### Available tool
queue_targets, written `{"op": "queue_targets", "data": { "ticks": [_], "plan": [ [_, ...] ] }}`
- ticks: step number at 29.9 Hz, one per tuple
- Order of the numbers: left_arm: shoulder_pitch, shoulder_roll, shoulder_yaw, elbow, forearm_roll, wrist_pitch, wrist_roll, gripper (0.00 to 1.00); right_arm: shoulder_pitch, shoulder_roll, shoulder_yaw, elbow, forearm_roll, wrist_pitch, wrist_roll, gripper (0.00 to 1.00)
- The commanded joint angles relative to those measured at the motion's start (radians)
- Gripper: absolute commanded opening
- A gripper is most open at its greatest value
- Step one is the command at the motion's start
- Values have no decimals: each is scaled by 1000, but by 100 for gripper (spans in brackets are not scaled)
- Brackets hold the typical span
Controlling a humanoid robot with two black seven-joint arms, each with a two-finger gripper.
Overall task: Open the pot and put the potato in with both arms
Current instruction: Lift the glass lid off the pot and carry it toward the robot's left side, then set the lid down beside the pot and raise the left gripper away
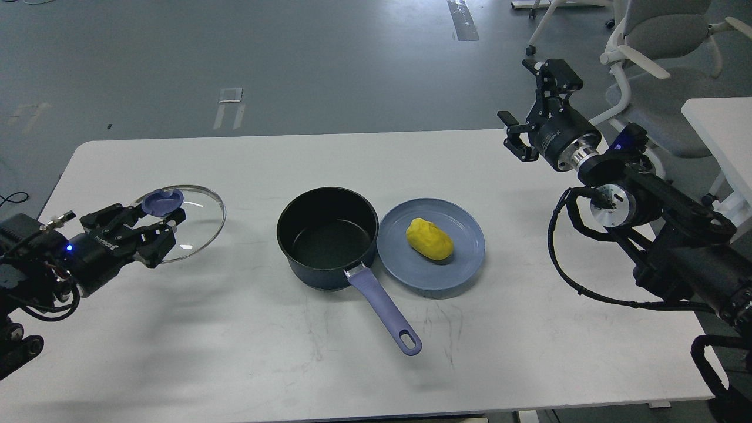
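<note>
The dark pot point(327, 235) with a purple handle stands uncovered in the middle of the white table point(529, 329). A yellow potato point(429, 239) lies on a blue plate point(464, 258) touching the pot's right side. My left gripper point(154, 225) is at the table's left, shut on the purple knob of the glass lid point(197, 220), which it holds low over the table. My right gripper point(529, 100) is open and empty, raised above the table's far right edge, well clear of the plate.
A white office chair point(658, 47) and another white table point(719, 126) stand behind my right arm. The pot handle point(385, 311) points toward the table's front.
</note>
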Motion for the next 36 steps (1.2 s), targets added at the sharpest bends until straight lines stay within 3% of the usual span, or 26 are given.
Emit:
{"op": "queue_targets", "data": {
  "ticks": [1, 10, 14, 28, 30, 32, 34, 36],
  "plan": [
    [6, -1, 1, 16, -30, 0, 0, 39, 0, -1, -3, 1, 0, 0, -1, 100],
    [24, -87, 1, 26, -27, 0, 0, 40, -2, -7, -4, 1, 0, 0, -1, 100],
    [23, -137, 1, 101, -27, 0, 0, 41, 0, -12, -3, 4, 0, 0, -1, 100],
    [23, -170, 67, 134, -27, 0, 0, 48, -2, -12, -1, 2, 0, -2, -1, 100],
    [23, -173, 67, 140, -28, 0, 0, 53, -2, -12, -1, 2, 0, -2, -1, 100],
    [23, -176, 67, 143, -28, 0, 0, 64, -2, -12, -1, 2, 0, -3, -1, 100],
    [23, -177, 67, 143, -28, 0, 0, 84, -2, -12, -1, 1, 0, -3, -1, 100],
    [23, -177, 67, 143, -30, 0, 0, 96, -2, -12, -1, 1, 0, -3, -1, 100]
  ]
}}
